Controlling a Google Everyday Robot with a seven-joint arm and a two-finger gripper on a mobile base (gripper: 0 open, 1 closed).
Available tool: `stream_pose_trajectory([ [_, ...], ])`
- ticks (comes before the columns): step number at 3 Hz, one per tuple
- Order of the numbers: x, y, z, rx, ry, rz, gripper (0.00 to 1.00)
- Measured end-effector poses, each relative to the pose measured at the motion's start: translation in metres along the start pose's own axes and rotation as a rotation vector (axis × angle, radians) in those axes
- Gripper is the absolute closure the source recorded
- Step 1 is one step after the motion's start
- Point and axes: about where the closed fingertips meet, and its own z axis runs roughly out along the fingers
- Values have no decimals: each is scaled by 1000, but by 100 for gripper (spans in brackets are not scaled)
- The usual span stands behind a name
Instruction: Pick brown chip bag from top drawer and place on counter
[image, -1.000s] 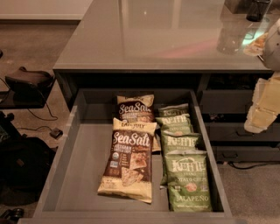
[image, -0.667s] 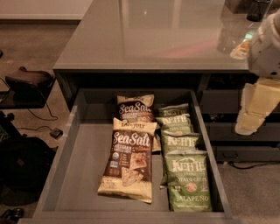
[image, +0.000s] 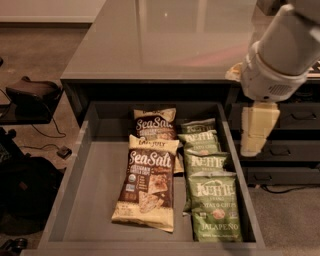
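Note:
The top drawer (image: 95, 195) is pulled open below the counter (image: 165, 40). Two brown chip bags lie in its middle, labels up. The front one (image: 147, 182) overlaps the lower end of the back one (image: 155, 125). Several green Kettle jalapeno bags (image: 215, 207) lie in an overlapping row to their right. My gripper (image: 256, 131) hangs cream-coloured from the white arm (image: 280, 55) at the upper right. It is above and just outside the drawer's right wall, level with the back bags. It touches and holds nothing.
Narrow dark drawer fronts with bar handles (image: 295, 120) stand to the right, behind the gripper. A black stool-like object (image: 30, 92), a cable and dark gear sit on the carpet at the left. The drawer's left half is bare floor.
The arm has swung in from the right edge, leftward and closer over the counter's right corner. The gripper now hangs nearer the drawer's right wall. The bags have not moved.

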Motion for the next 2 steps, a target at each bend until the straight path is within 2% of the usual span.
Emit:
stream_pose_trajectory([
  [1,-5,-14,25,-1,-18,-25,0],
  [2,-3,-27,43,25,-30,-5,0],
])
